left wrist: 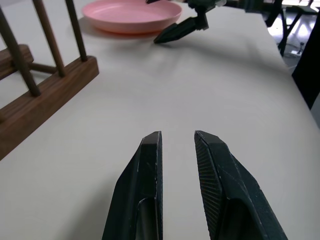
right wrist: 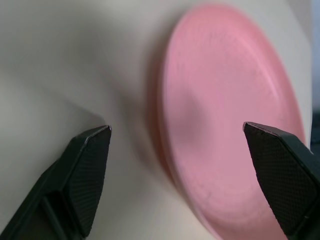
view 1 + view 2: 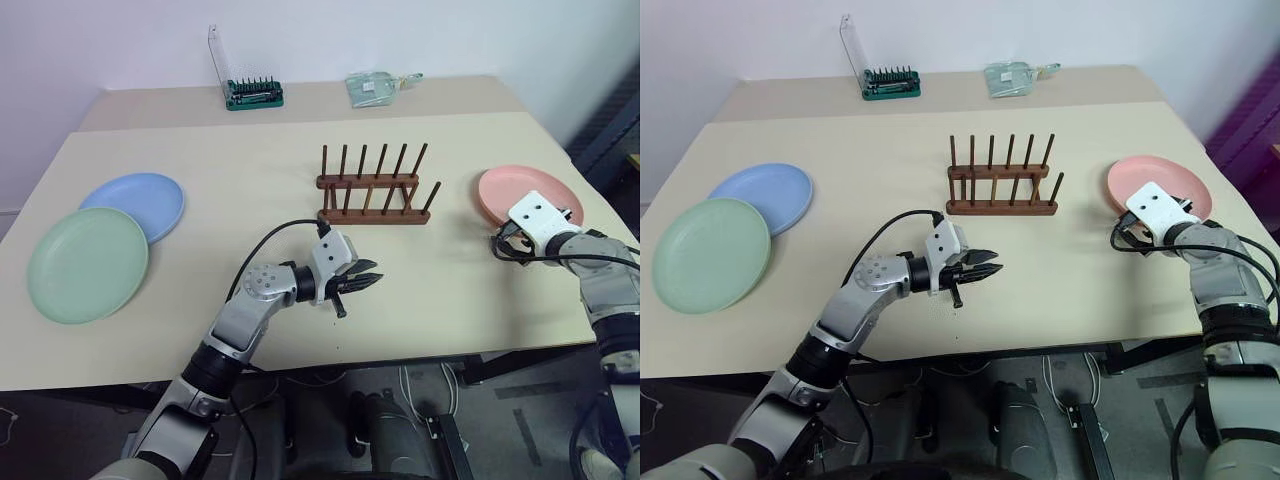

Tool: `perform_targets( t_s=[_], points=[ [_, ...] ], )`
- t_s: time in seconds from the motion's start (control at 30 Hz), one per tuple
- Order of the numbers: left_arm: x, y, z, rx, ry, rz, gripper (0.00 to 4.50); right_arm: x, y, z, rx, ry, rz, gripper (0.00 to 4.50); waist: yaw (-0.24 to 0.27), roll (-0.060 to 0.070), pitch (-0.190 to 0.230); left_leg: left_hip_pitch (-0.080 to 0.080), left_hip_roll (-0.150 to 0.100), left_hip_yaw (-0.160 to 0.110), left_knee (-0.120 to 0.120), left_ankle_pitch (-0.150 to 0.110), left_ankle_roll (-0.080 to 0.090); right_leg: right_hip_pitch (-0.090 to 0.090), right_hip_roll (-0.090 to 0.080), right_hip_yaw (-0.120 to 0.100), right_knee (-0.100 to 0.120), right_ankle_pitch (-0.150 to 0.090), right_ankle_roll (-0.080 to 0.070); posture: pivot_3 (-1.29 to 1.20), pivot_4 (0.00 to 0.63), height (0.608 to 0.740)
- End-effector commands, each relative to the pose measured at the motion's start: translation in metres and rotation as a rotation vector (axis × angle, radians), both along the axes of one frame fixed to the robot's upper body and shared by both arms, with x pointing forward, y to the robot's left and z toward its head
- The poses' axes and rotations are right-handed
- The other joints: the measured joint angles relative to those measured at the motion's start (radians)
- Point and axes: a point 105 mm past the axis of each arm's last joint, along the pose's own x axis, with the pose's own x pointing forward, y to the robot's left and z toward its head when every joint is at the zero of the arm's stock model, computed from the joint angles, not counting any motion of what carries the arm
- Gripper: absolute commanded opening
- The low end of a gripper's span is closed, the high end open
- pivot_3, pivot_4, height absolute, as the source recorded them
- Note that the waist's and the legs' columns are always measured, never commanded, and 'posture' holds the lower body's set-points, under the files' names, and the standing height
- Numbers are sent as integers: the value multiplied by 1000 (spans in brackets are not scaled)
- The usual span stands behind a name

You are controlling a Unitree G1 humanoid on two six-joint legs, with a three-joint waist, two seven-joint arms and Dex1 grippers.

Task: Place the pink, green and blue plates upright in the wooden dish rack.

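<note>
Step in hand: fetching the pink plate (image 3: pixel 527 195), flat on the table's (image 3: pixel 250 180) right side. Your right gripper (image 2: pixel 177 132) hangs spread wide at its near rim, grasping nothing. Left gripper (image 1: pixel 177 145): empty, fingers a narrow slit apart, before the rack (image 3: pixel 375 185). Green plate (image 3: pixel 87 263) and blue plate (image 3: pixel 135 203) lie far left. Next, by my judgement: straddle the pink rim, then close.

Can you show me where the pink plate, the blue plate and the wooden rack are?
pink plate (image 3: pixel 505 192), left eye view, bare inner surface.
blue plate (image 3: pixel 140 197), left eye view, its middle.
wooden dish rack (image 3: pixel 372 216), left eye view, front base rail.
</note>
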Motion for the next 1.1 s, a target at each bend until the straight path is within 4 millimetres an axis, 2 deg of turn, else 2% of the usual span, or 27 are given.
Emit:
perform_targets(
  t_s=[0.03, 0.23, 0.33, 0.43, 0.5, 0.53, 0.6, 0.77, 0.83, 0.9, 1.0, 1.1],
  points=[
    [-2, 2, 9, -11, -40, 6, 1025, 7, -3, 7, -19, -33, -4, 3053, 2, 0, 0, 0, 0, 0, 0, 0, 0, 0, 0, 0, 0, 0, 0, 0, 150, 730],
    [-5, 7, 8, -13, -36, 25, 1025, 10, 3, 7, -55, -53, 30, 31, 6, 0, 0, 0, 0, 0, 0, 0, 0, 0, 0, 0, 0, 0, 0, 0, 150, 730],
    [-5, 10, 8, -11, -33, 36, 1025, 11, 9, 20, -131, -110, 83, 31, 7, 0, 0, 0, 0, 0, 0, 0, 0, 0, 0, 0, 0, 0, 0, 0, 150, 730],
    [-5, 14, 8, -10, -28, 49, 1025, 15, 30, 54, -65, -249, 158, 31, 3, 2, 0, 0, 0, 0, 0, 0, 0, 0, 0, 1, 0, 0, 0, 0, 150, 730],
    [-4, 18, 5, 3, -27, 58, 1025, 14, 61, 97, 118, -393, 261, 31, -2, 3, 1, 0, 0, 0, 0, 0, 0, 0, 0, 1, 0, 1, 1, 0, 150, 730],
    [-4, 19, 4, 7, -26, 60, 1025, 10, 71, 112, 188, -435, 302, 31, -4, 3, 1, 0, 1, 0, 0, 0, 0, -1, 1, 1, 1, 1, 3, 0, 150, 730],
    [-3, 20, 3, 11, -26, 64, 1025, -2, 93, 154, 450, -510, 406, 31, -5, 3, 1, 0, 1, 0, 0, 0, 0, -1, 1, 1, 1, 2, 4, 0, 150, 730],
    [-1, 20, 5, 7, -29, 68, 1025, -41, 124, 209, 937, -464, 687, 31, 14, 4, 1, 0, 3, -2, 0, 0, 0, 0, 0, 0, 2, 2, 2, 0, 150, 730],
    [0, 19, 5, 6, -29, 70, 1025, -56, 131, 220, 1078, -415, 797, 31, 16, 4, 1, 0, 2, -2, 1, 0, 0, 1, -1, 0, 0, 1, -2, 0, 150, 730],
    [0, 18, 5, 5, -30, 67, 1025, -61, 139, 222, 1222, -334, 854, 31, 13, 4, 1, 0, 1, -1, 1, -1, 1, 1, -3, 0, 0, 2, -3, 0, 150, 730],
    [0, 18, 5, 6, -33, 66, 1025, -54, 144, 211, 1322, -231, 828, 31, 7, 4, 1, 0, 2, 0, 1, -1, 1, 1, -3, 0, 0, 2, -3, 0, 150, 730],
    [2, 19, 4, 6, -32, 74, 1025, -46, 141, 207, 1426, -197, 790, 31, 7, 4, 1, 0, 2, 0, 0, -1, 1, 0, -2, 0, 0, 2, -3, 0, 150, 730]
  ],
)
